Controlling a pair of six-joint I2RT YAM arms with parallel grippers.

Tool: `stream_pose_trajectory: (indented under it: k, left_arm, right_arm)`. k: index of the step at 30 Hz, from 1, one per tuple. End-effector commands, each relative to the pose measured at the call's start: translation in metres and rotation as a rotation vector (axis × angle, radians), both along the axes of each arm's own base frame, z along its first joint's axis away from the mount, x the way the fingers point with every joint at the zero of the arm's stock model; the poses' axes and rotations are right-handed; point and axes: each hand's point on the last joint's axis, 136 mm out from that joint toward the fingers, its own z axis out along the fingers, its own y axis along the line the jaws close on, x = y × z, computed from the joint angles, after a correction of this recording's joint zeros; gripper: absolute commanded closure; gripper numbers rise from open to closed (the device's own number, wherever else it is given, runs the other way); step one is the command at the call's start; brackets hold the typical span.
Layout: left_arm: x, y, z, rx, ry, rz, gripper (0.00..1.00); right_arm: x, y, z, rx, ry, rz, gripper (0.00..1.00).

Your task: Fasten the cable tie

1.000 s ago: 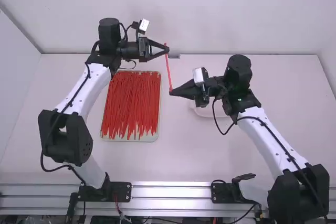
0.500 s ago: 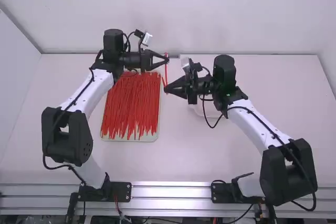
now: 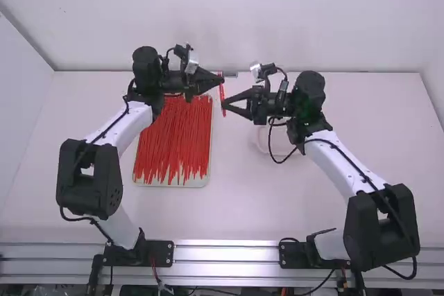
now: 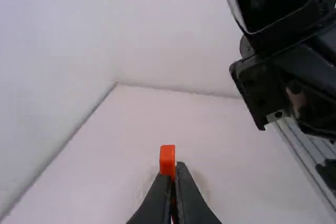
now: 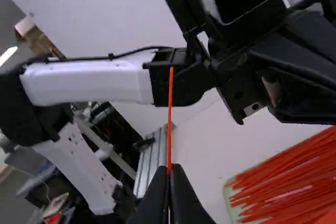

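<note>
**Item:** one red cable tie [image 3: 222, 96], held off the table [image 3: 277, 206] and standing near upright between the two grippers.

**Hold, left:** the square head [image 4: 167, 159] of the tie pokes just past the tips of the left gripper [image 4: 171, 176]. The fingers are pressed together on the strap right behind the head.

**Hold, right:** the right gripper [image 5: 169, 170] pinches the same strap farther along, its fingers narrowed to a slit on it. From its tips the strap runs straight away to a free end.

**Spacing:** seen from above, the left gripper [image 3: 220, 89] and right gripper [image 3: 225, 105] come tip to tip. They almost touch, with only a short stretch of strap between them, and a short free end of strap hangs past the right gripper's tips.

**Surroundings:**
- A tray [image 3: 170, 184] heaped with spare red ties [image 3: 173, 136] lies on the table below the left gripper, its edge about under the held tie.
- Bare white table spreads behind the right gripper and out to that side.
- The back wall stands close beyond both grippers.
- A low white object [image 3: 260, 147], too unclear to name, sits under the right arm's wrist.

**Arm poses:**
- The left arm [image 3: 118, 124] rises from its base, bends at the elbow and lays its wrist level, pointing toward the middle.
- The right arm [image 3: 340, 164] mirrors it, its wrist level and turned to face the left gripper.
</note>
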Motion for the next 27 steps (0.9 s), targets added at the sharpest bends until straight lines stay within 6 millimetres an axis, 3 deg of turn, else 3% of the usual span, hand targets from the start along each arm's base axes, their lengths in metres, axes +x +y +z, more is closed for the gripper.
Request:
stream_pose_trajectory:
  k: [1,6,10,15,27]
  left_arm:
    - [-0.006,0.002,0.012,-0.008,-0.049,-0.013,0.98]
    - [-0.009,-0.001,0.027,-0.023,-0.181,-0.017,0.98]
    - [-0.009,0.0,0.033,-0.029,-0.241,-0.013,0.98]
    - [-0.011,-0.001,0.036,-0.031,-0.277,-0.019,0.98]
    - [-0.029,-0.004,0.041,-0.027,-0.373,-0.103,0.98]
  right_arm:
    - [0.0,0.001,0.014,0.011,0.081,-0.002,1.0]
    - [0.011,0.001,0.004,-0.007,0.167,-0.059,1.0]
    - [0.01,0.003,0.01,0.008,0.196,-0.057,1.0]
    - [0.009,0.007,0.019,0.032,0.237,-0.058,1.0]
    - [0.018,0.001,0.017,0.036,0.283,-0.098,1.0]
